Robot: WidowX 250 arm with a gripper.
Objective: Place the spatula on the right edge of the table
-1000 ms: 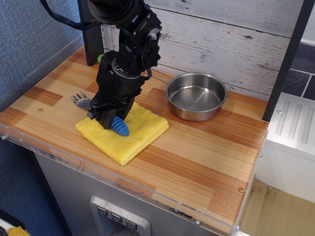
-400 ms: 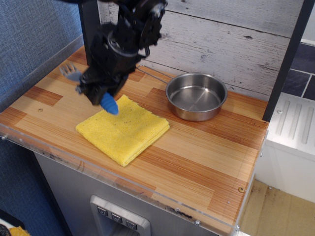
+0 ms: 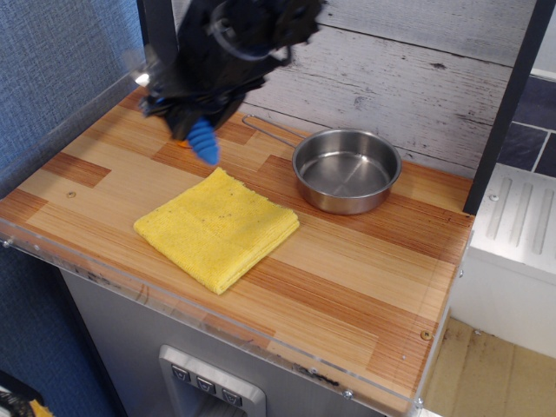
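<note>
My gripper (image 3: 189, 117) is shut on the spatula (image 3: 203, 144) and holds it in the air above the left part of the table (image 3: 365, 269). The ribbed bright-blue handle sticks out below the fingers, pointing down and to the right. The grey pronged head (image 3: 142, 76) shows faintly, blurred, at the upper left behind the gripper. The spatula hangs above the yellow cloth (image 3: 217, 228).
A folded yellow cloth lies at the front left. A steel pan (image 3: 346, 170) with a thin handle stands at the back centre. An orange object (image 3: 184, 144) peeks out under the gripper. A white ribbed surface (image 3: 519, 221) lies right of the table.
The gripper has lifted the spatula off the yellow cloth and carried it straight up.
</note>
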